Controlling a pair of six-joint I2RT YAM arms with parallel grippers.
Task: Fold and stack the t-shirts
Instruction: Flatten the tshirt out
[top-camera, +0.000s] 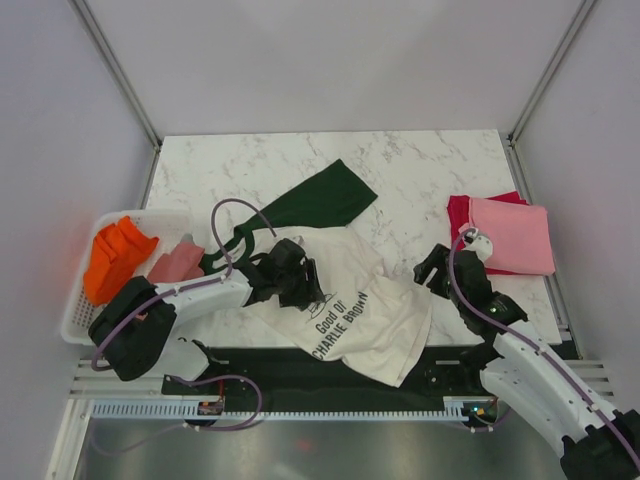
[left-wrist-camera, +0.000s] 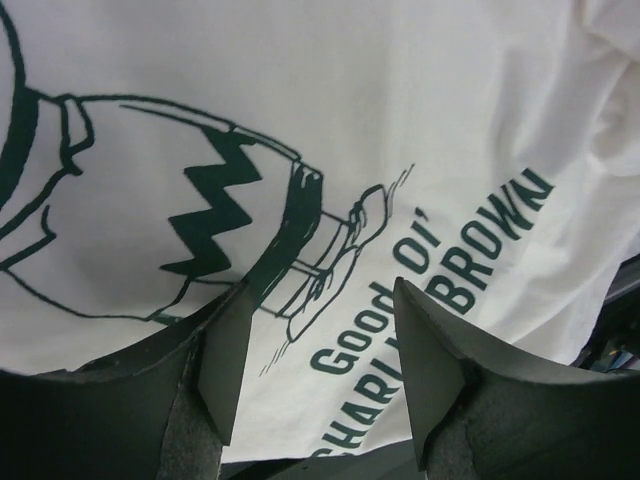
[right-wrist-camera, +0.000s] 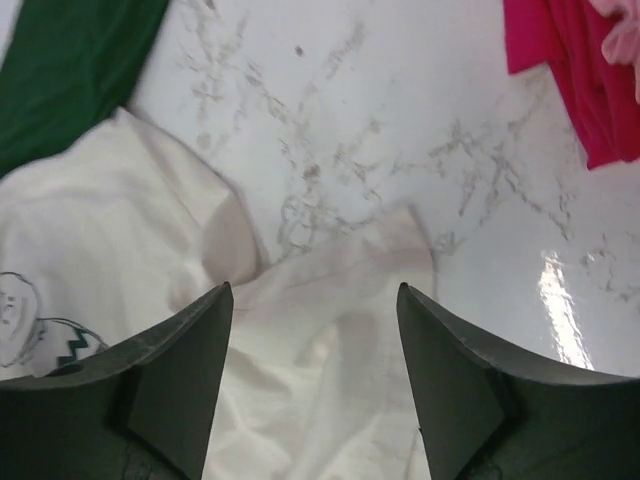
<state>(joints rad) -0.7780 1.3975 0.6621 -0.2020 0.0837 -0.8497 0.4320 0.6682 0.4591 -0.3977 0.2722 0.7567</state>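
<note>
Only overhead — orange t-shirt (top-camera: 115, 258) lies in the basket (top-camera: 76, 320).

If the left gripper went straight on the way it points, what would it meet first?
Probably the cream t-shirt, near its Charlie Brown lettering; the left gripper points straight at it, gap unclear.

I see bright, even light from above, with only soft shadows. The marble table (right-wrist-camera: 470, 230) shows white glare in my right wrist view. On the cream t-shirt (left-wrist-camera: 400, 100) the print is sharp.
</note>
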